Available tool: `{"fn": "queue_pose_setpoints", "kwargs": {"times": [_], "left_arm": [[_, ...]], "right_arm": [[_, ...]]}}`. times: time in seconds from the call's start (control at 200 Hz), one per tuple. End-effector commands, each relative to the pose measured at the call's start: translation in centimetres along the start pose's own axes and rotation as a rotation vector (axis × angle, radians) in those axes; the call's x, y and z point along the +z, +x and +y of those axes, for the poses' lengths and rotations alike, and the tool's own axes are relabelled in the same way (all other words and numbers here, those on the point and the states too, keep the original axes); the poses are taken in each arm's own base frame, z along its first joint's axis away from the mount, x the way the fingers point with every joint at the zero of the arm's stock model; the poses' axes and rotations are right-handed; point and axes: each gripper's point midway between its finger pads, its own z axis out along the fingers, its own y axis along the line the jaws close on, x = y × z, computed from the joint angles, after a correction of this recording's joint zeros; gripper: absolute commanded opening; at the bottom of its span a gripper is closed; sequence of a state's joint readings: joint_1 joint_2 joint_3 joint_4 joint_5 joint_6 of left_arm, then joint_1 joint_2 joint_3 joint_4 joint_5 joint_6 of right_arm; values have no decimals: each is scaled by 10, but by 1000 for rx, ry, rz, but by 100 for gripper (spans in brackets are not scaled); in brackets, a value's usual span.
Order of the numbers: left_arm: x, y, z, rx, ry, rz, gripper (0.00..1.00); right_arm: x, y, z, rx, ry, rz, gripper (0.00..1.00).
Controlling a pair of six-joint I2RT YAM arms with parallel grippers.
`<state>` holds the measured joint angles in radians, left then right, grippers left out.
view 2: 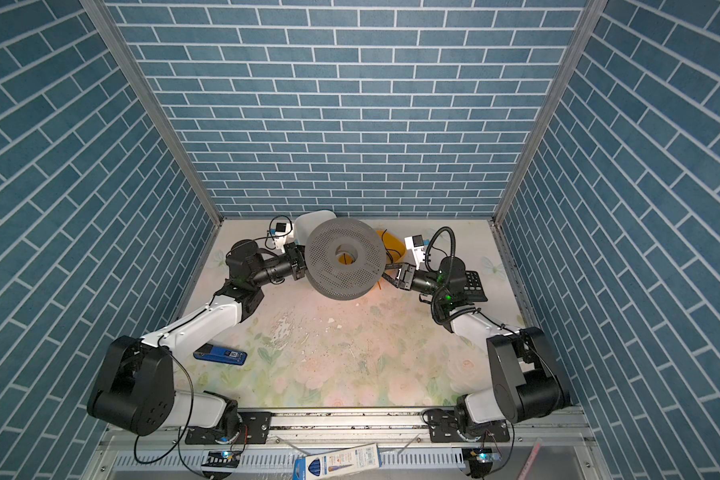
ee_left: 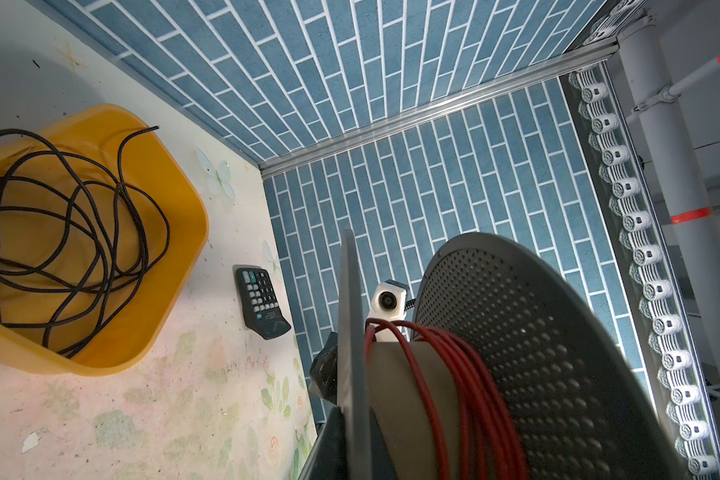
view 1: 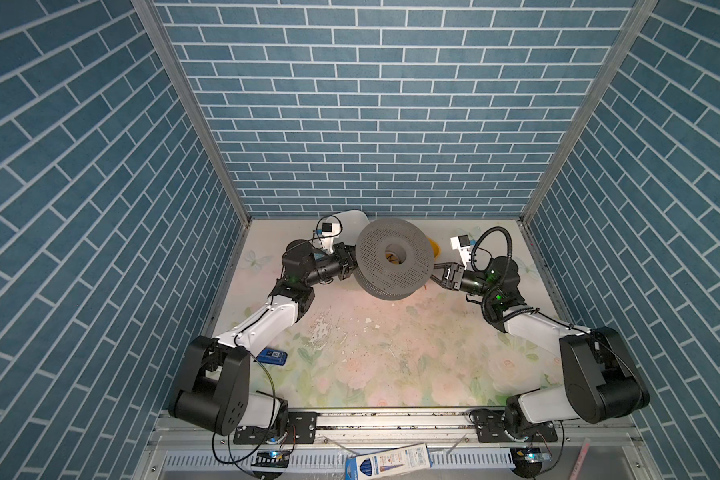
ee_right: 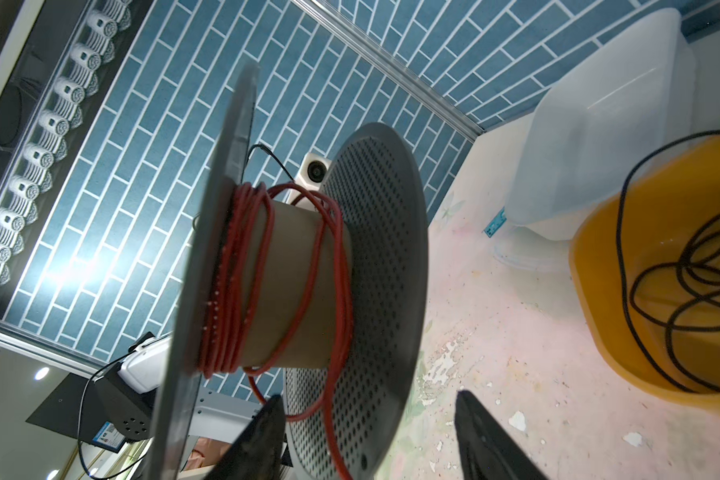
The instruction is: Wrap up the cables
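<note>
A grey perforated spool (view 1: 373, 249) (view 2: 364, 249) hangs tilted above the back of the table, between the two arms. The cables, one red-orange wire (ee_right: 233, 282) (ee_left: 466, 374), lie in loose turns round its brown core. One strand sags off the core toward my right gripper. My left gripper (view 1: 350, 266) (ee_left: 352, 419) is shut on the thin edge of one spool flange. My right gripper (view 1: 438, 275) (ee_right: 371, 432) is open at the opposite side. The perforated flange's rim and the sagging strand lie between its black fingers (ee_right: 262, 432).
A yellow basin (ee_left: 192, 232) (ee_right: 591, 299) with a black wire tangle (ee_left: 71, 232) sits behind the spool. A clear plastic tub (ee_right: 599, 124) stands beside it. A calculator (ee_left: 262, 301) (view 2: 472, 286) lies at the right. A blue stapler-like thing (view 1: 272, 356) lies near the left arm.
</note>
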<state>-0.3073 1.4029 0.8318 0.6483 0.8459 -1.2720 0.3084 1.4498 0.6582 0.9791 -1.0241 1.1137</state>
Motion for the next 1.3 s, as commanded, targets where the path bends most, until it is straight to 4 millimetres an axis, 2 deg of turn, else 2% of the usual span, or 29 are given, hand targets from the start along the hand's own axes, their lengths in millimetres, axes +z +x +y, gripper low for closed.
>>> {"fn": "queue_pose_setpoints", "kwargs": {"times": [0.0,0.47,0.79,0.93,0.97,1.1,1.175,1.295], "left_arm": [[0,-10,-35,84,91,-15,0],[1,-11,-31,76,90,-17,0],[3,-11,-25,64,82,-13,0],[4,-11,-22,56,75,-11,0],[4,-11,-22,55,74,-10,0],[5,-10,-25,59,80,1,0],[4,-11,-24,58,77,-3,0],[4,-11,-23,58,72,-1,0]], "right_arm": [[4,-16,25,-55,-85,-10,57],[18,-10,11,28,-150,24,30],[19,-8,3,61,-137,25,0],[20,-8,4,73,-141,25,0],[19,-9,4,72,-143,24,7],[19,-9,6,76,-147,24,17],[18,-8,7,76,-149,24,30],[17,-6,9,79,-152,33,41]]}}
